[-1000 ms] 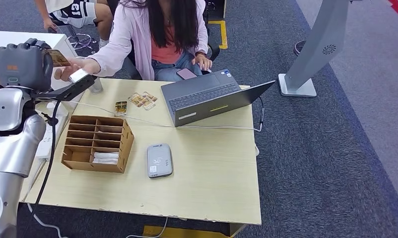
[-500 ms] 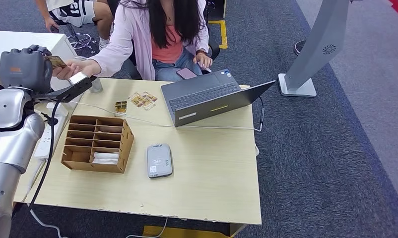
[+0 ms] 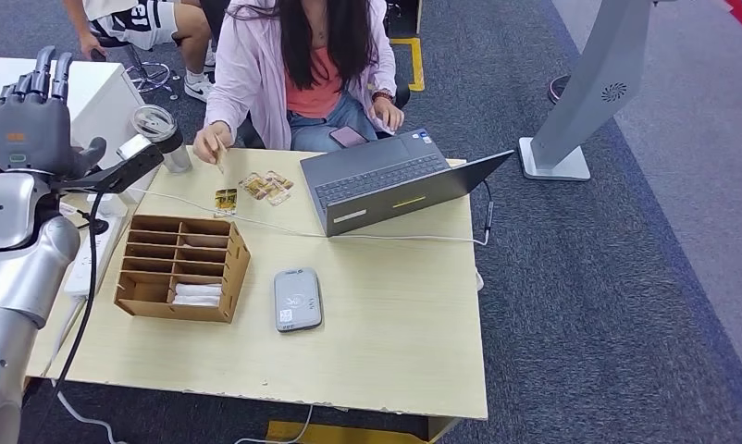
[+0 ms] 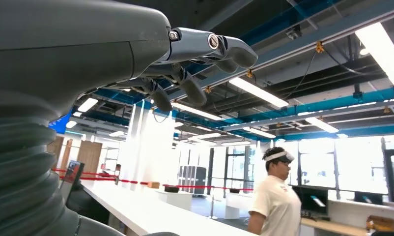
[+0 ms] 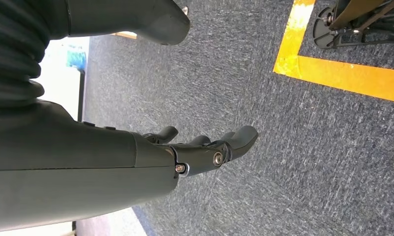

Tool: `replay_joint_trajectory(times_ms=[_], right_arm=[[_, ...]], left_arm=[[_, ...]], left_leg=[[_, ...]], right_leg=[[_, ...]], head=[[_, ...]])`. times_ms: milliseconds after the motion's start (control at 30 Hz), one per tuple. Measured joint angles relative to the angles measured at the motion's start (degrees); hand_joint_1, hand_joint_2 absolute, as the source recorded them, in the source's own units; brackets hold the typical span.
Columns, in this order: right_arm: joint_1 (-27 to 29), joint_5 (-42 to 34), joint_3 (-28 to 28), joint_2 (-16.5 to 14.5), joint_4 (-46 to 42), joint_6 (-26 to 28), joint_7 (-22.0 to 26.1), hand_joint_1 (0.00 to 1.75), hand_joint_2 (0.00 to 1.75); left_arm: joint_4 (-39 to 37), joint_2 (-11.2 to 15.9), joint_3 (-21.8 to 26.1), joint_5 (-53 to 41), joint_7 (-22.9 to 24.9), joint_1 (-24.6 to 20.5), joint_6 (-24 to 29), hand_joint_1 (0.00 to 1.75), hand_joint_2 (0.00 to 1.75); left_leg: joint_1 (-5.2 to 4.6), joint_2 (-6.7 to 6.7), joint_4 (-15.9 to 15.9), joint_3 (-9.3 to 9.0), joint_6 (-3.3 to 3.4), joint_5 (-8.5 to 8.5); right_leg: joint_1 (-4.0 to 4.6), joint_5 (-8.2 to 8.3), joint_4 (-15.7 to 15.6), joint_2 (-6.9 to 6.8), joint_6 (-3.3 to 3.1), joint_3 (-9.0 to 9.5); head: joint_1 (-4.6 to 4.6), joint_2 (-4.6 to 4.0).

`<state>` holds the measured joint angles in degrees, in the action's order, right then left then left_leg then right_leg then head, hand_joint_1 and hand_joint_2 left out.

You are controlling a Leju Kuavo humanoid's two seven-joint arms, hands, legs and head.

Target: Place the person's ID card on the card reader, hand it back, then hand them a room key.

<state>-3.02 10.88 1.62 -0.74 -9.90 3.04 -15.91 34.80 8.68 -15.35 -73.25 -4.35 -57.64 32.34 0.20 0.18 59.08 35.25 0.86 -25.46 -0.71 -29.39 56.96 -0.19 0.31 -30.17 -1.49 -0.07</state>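
On the table (image 3: 386, 314) the card reader (image 3: 297, 299) lies near the centre, while at ten o'clock the left hand (image 3: 32, 116) is raised with fingers (image 3: 48, 69) apart and empty, the ID card (image 3: 219, 153) well away toward four o'clock of them in the person's hand (image 3: 210, 143); the right hand (image 5: 205, 147) hangs over carpet, fingers loosely apart.

An open laptop (image 3: 390, 180) sits beside a tumbler (image 3: 164, 137) (lidded) on the table (image 3: 386, 342)

No readable text or labels
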Motion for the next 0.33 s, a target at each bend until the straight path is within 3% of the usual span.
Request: replay_joint_trajectory(times_ms=[133, 333], right_arm=[[0.03, -0.11, 0.13, 0.0, 0.0, 0.44, -0.07, 0.0, 1.75], [0.27, -1.16, 1.07, -0.01, 0.0, 1.44, 0.15, 0.0, 1.75]], left_arm=[[6.07, 0.57, 1.34, 5.47, -5.37, 4.21, 2.23, 0.0, 1.75], [25.25, 2.25, 4.5, 20.41, -12.43, 17.79, -1.91, 0.0, 1.75]], left_leg=[[-0.02, 0.04, -0.01, 0.0, 0.0, -0.01], [-0.03, 0.14, -0.05, -0.01, -0.05, -0.09]], right_leg=[[-0.01, 0.0, 0.0, 0.04, 0.0, 0.0], [-0.02, -0.04, -0.02, 0.17, 0.0, -0.03]], head=[[-0.01, 0.0], [-0.02, 0.0]])
